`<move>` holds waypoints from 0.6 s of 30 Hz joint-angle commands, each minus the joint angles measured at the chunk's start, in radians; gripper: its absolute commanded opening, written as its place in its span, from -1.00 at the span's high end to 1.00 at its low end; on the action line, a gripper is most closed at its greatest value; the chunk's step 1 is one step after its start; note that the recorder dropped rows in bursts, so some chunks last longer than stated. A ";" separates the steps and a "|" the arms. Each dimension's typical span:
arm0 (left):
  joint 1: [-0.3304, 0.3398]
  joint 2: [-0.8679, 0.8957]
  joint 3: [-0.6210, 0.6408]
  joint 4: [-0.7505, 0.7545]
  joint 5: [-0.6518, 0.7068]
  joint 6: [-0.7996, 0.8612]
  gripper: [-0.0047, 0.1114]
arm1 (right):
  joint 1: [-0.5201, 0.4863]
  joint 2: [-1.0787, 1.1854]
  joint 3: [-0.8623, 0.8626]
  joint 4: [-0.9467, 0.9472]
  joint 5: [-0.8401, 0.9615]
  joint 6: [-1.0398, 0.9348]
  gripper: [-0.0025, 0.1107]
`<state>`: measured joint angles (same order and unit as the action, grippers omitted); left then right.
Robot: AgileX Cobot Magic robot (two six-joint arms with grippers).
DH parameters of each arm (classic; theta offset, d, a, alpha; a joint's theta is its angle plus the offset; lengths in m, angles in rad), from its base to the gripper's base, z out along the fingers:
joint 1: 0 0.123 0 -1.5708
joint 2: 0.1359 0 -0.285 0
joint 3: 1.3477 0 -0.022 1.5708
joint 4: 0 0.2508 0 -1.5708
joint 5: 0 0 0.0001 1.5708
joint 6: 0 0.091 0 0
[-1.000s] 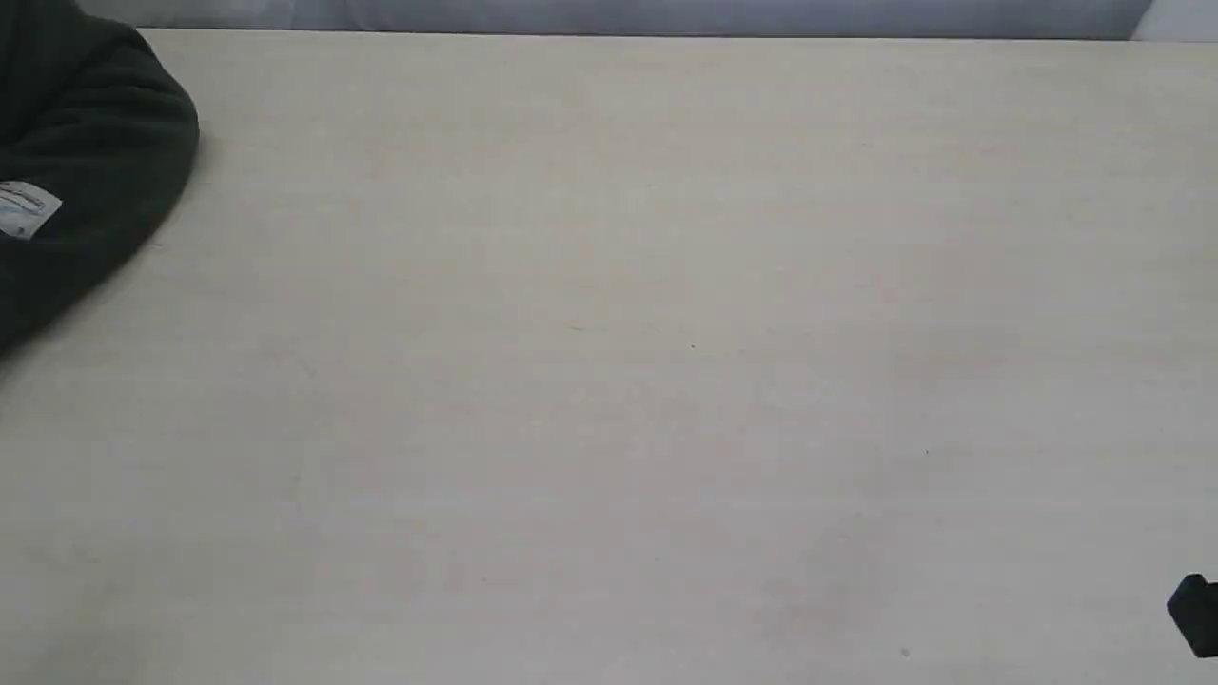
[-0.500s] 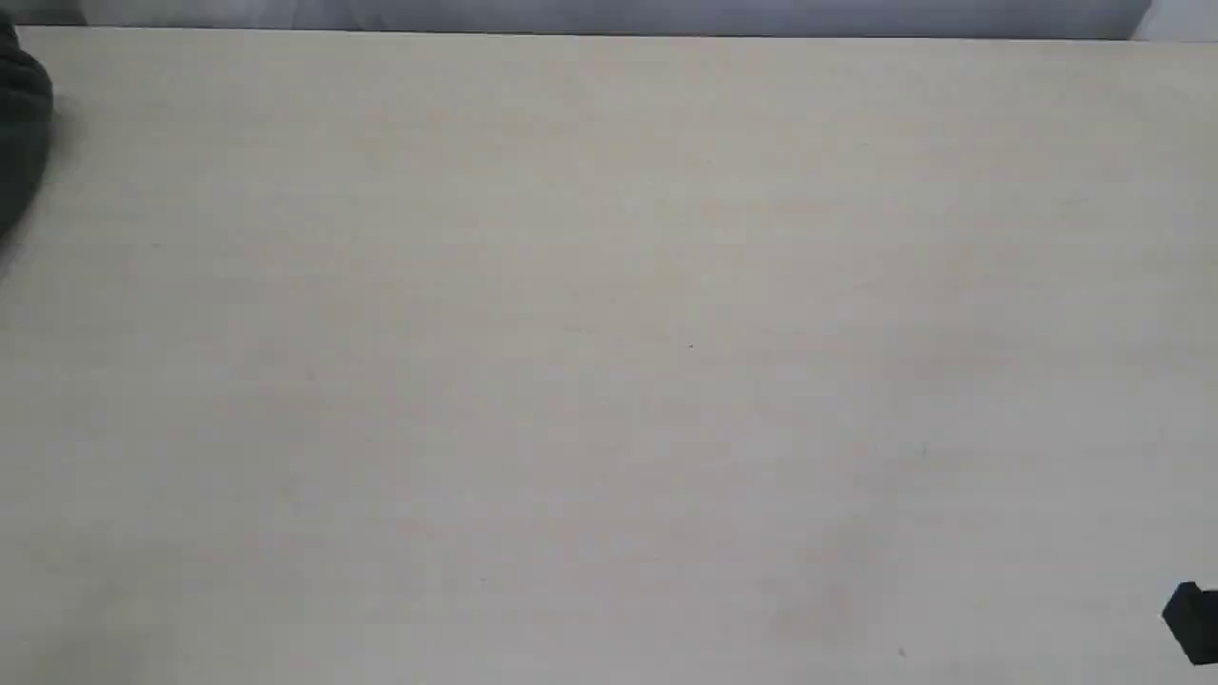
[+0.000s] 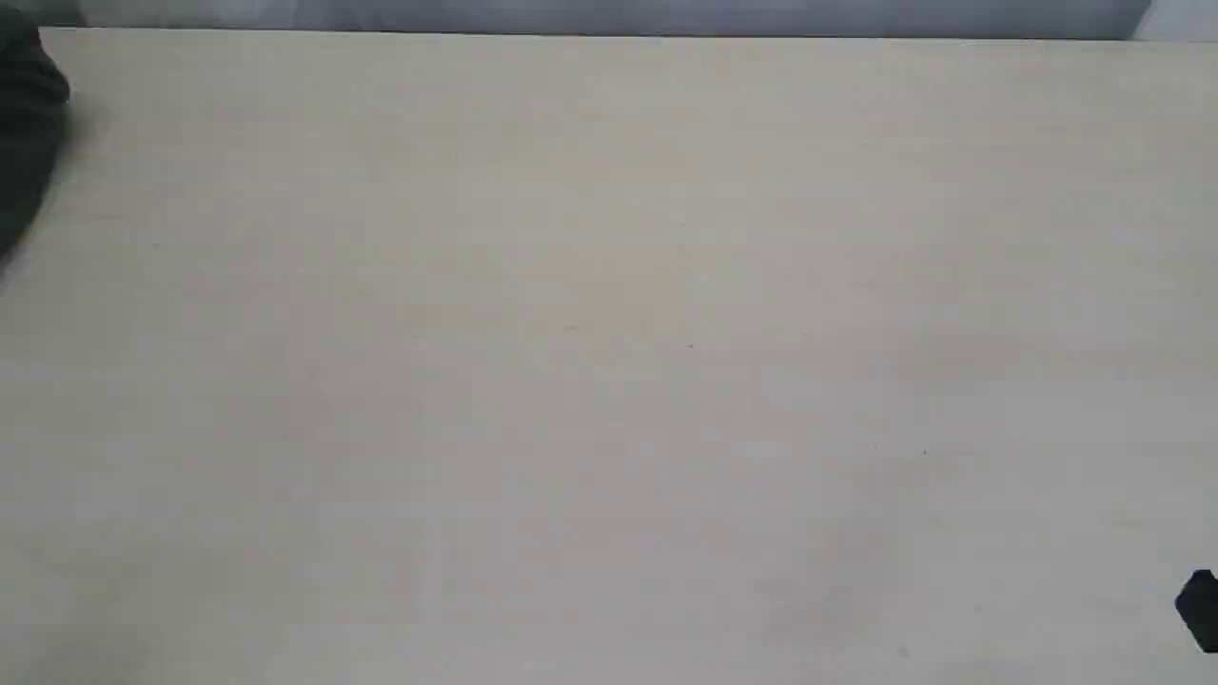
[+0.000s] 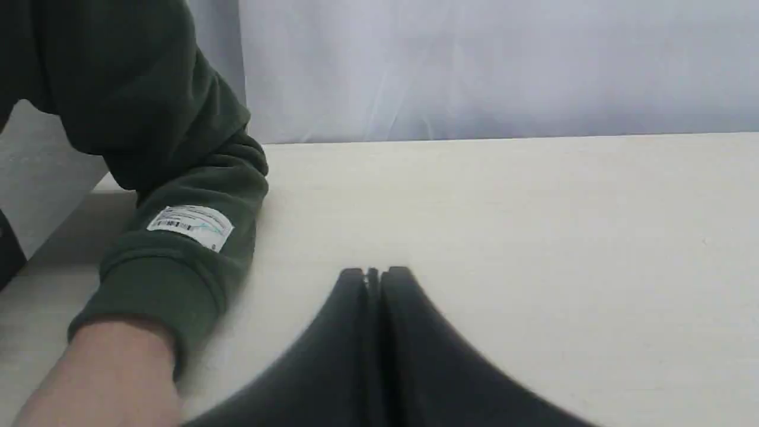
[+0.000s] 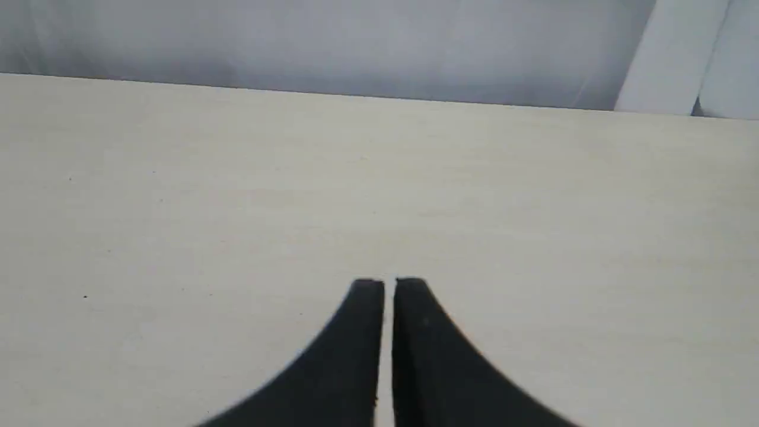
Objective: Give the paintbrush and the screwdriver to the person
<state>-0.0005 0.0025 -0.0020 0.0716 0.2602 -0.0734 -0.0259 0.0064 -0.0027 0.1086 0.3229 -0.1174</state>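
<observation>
Neither the paintbrush nor the screwdriver shows in any view. The person's dark green sleeve [image 3: 24, 143] pokes in at the far left edge of the exterior view. In the left wrist view the sleeve [image 4: 172, 178] with its white label patch [image 4: 191, 224] and the bare hand [image 4: 107, 379] rest on the table beside my left gripper [image 4: 375, 274], which is shut with nothing in it. My right gripper [image 5: 388, 283] is shut and empty above bare tabletop; a black bit of it [image 3: 1201, 609] shows at the exterior view's lower right edge.
The pale wooden table [image 3: 609, 362] fills the exterior view. Its far edge meets a grey-white backdrop [image 3: 609, 14]. In the left wrist view the table's left edge [image 4: 71, 219] lies just beyond the person's arm.
The person's sleeve drew back to the left, nearly out of the exterior view, then came in slightly again. The right gripper's black tip shifted a little at the lower right edge.
</observation>
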 commanded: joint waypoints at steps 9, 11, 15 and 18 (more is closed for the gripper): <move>-0.007 -0.002 0.002 -0.003 -0.012 -0.002 0.92 | -0.006 -0.006 0.003 -0.130 0.008 0.160 0.88; -0.007 -0.002 0.002 -0.003 -0.012 -0.002 0.92 | -0.006 -0.006 0.003 -0.130 0.008 0.160 0.88; -0.007 -0.002 0.002 -0.003 -0.012 -0.002 0.92 | -0.006 -0.006 0.003 -0.130 0.008 0.156 0.88; -0.007 -0.002 0.002 -0.003 -0.012 -0.002 0.92 | -0.006 -0.006 0.003 -0.130 0.008 0.156 0.88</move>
<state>-0.0005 0.0025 -0.0020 0.0716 0.2602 -0.0734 -0.0259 0.0064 -0.0027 -0.0105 0.3311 0.0369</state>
